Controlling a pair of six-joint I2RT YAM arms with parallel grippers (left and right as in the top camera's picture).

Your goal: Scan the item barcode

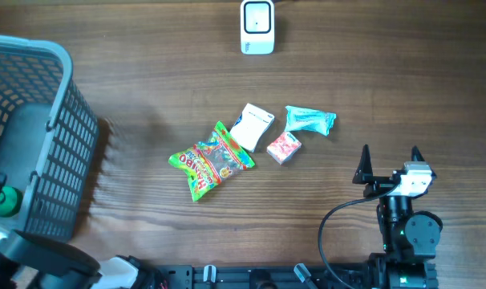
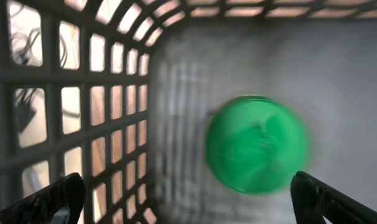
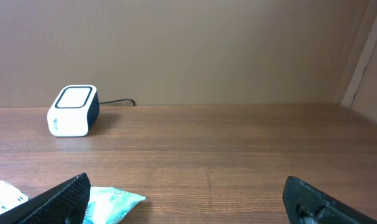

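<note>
On the wooden table [image 1: 147, 80], four small packaged items: one candy bag [image 1: 209, 160]; one white packet [image 1: 252, 126]; one red-and-pink packet [image 1: 284, 147]; one teal wrapper [image 1: 309, 120]; also one white barcode scanner [image 1: 257, 26]; one grey mesh basket [image 1: 66, 160]; one round green object [image 2: 257, 144] inside it.

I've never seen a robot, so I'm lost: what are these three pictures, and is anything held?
Two robot arms work at a wooden table. One picture looks down from above; the others come from a camera on each wrist. The right tool stands open and empty near a candy bag, white box, pink packet and teal packet; a white scanner sits farther back. The left tool is open inside the grey basket, a blurred green round thing ahead of it. Nothing is held.
</note>
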